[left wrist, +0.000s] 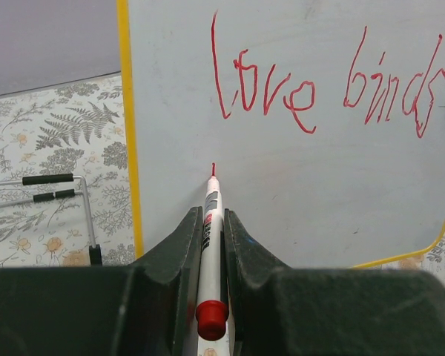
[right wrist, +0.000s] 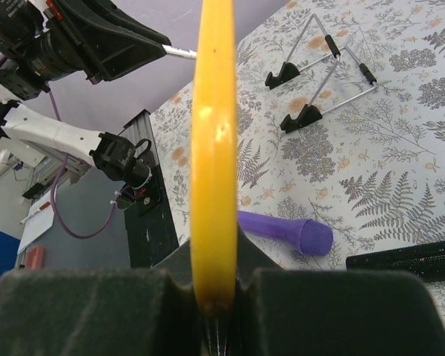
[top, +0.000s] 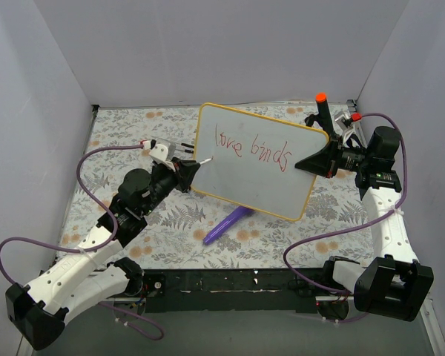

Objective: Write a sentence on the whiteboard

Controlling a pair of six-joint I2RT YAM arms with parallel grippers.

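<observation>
- Above the fern-print tabletop [top: 119, 133], raised clear of it and tilted: the whiteboard [top: 256, 178], white face turned toward the left arm, thin yellow frame all round.
- Across the upper part of that face, in thin red script: the sentence [top: 252, 148], legible as "love binds" (last letters cramped and tangled).
- At the board's right edge: the right claw [right wrist: 213, 285], clenched on the whiteboard, with the yellow frame pinched edge-on between dark pads in the right wrist view.
- At the board's left side: the left claw [left wrist: 212, 219], clamped around a red marker [left wrist: 210, 196], red butt end nearest the wrist camera, tip touching the white face.
- Just above that tip: a short red stroke, below the "l" of "love" and apart from it.
- On the tabletop, partly under the board's near edge as seen from above: a purple stick [top: 226, 225], lying flat (kind of object not clear).
- Left of the frame, also on the tabletop and apart from the board: a wire stand [left wrist: 55, 189] with black sleeves.
- Just behind the right claw, near the far right corner: a black rod with an orange tip [top: 321, 104], standing upright.
</observation>
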